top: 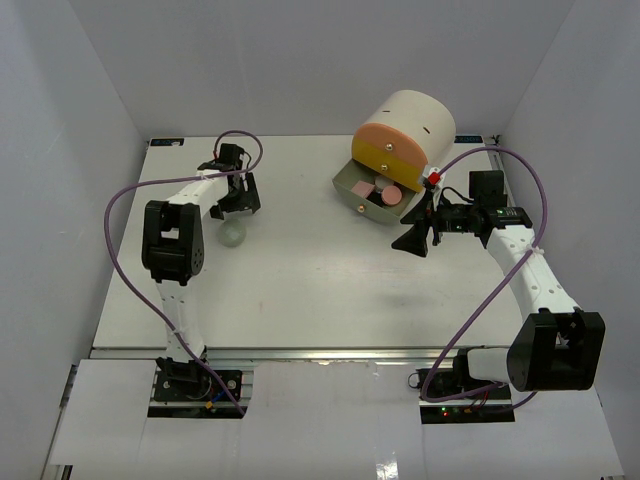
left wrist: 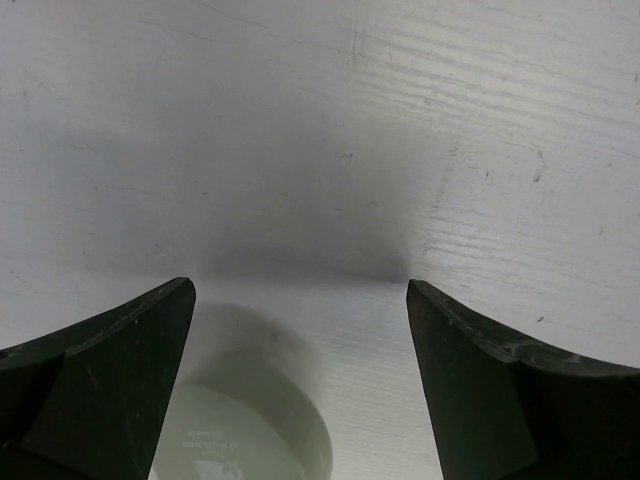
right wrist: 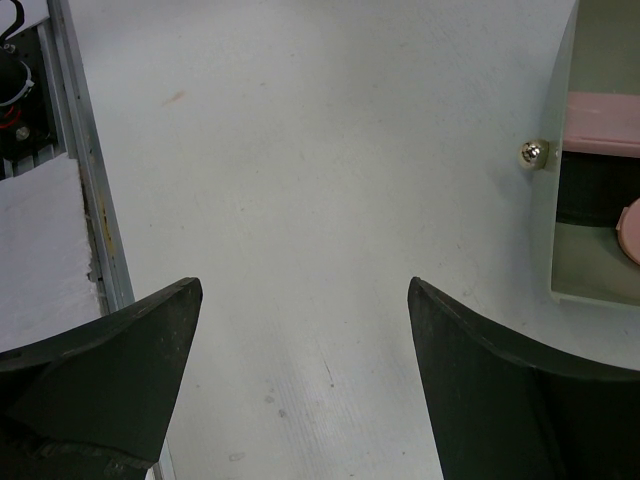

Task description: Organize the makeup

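We found the right pincer (right wrist: pixel 305 285) high over the table (right wrist: pixel 300 150), jaws apart, holding nothing. Just beside it stood the open grey drawer (right wrist: pixel 549 200), containing one flat pink square (right wrist: pixel 600 125) and one pink round compact (right wrist: pixel 630 232). The left pincer (left wrist: pixel 300 290), likewise apart, hung over one pale round jar (left wrist: pixel 245 440), ungripped.

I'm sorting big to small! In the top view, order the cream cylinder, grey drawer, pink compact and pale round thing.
1. cream cylinder
2. grey drawer
3. pale round thing
4. pink compact
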Robot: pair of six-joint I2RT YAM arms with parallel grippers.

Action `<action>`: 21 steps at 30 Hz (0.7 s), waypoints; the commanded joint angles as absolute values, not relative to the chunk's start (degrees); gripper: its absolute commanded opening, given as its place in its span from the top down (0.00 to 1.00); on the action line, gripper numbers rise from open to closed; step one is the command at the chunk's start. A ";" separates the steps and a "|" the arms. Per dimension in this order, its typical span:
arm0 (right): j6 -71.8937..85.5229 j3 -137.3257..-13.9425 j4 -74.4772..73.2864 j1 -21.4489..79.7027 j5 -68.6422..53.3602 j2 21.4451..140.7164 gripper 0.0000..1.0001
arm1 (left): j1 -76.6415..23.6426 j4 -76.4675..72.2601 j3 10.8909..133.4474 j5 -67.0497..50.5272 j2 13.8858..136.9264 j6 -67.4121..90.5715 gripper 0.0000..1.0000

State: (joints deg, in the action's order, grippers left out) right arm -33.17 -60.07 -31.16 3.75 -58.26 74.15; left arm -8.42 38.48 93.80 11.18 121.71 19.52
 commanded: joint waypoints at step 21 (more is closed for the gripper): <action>-32.96 -59.50 -29.71 3.43 -60.40 72.93 0.10 | -9.55 40.76 72.40 18.39 102.45 26.51 0.02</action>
State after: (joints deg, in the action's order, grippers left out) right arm -33.15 -60.05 -31.15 3.75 -58.49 74.15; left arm -8.91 40.05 75.86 19.08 107.30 23.15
